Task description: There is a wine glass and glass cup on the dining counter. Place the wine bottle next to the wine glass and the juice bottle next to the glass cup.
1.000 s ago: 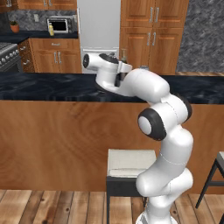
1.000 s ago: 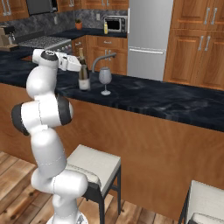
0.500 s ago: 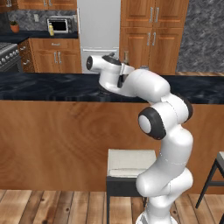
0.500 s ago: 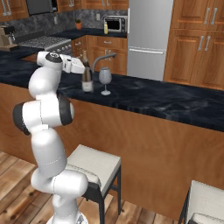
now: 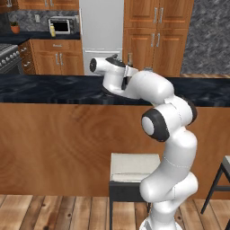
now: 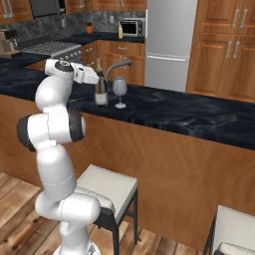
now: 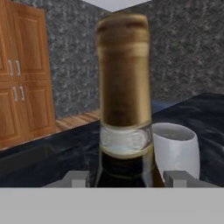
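Kitchen: fridge [image 5: 101, 27], stove [image 6: 52, 48], probably microwave [image 6: 130, 27].

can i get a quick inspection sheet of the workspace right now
surface: dining counter, black marbled top, wooden front
job's things: wine bottle upright on the counter beside the wine glass; glass cup and juice bottle nothing seen
clutter: nothing seen
grippers: gripper shut on the wine bottle
cables: nothing seen
surroundings: stool under the counter, fridge, microwave, wooden cabinets
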Robot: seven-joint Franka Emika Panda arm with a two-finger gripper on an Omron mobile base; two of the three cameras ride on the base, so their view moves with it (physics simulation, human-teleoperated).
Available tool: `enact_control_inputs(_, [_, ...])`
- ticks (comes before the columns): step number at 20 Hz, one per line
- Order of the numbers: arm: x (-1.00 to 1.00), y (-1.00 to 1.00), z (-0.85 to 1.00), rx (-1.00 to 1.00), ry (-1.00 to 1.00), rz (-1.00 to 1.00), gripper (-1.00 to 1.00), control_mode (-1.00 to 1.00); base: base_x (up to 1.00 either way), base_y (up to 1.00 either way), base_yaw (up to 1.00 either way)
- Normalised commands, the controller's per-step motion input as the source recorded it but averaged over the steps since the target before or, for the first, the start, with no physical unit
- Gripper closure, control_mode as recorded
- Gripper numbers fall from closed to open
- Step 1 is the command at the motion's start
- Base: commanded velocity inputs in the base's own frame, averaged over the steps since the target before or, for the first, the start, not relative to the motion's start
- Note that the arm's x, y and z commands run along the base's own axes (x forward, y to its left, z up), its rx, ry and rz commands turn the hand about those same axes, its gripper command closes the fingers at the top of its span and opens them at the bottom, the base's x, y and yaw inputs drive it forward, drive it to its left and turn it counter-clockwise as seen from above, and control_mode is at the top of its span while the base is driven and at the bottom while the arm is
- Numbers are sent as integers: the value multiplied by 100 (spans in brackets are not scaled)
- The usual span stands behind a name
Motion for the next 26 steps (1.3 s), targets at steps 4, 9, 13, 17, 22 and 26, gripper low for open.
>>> enact_control_inputs(4, [22,0,-3,0,0,1,100,-100,0,0,0])
enact_control_inputs(9, [22,0,-5,0,0,2,100,-100,0,0,0])
enact_control_inputs(13, [18,-1,-13,0,0,2,100,-100,0,0,0])
enact_control_inputs(17, [3,-6,-17,0,0,2,100,-100,0,0,0])
enact_control_inputs(22, [0,-2,-22,0,0,2,100,-100,0,0,0])
enact_control_inputs(26, [0,0,-27,0,0,1,100,-100,0,0,0])
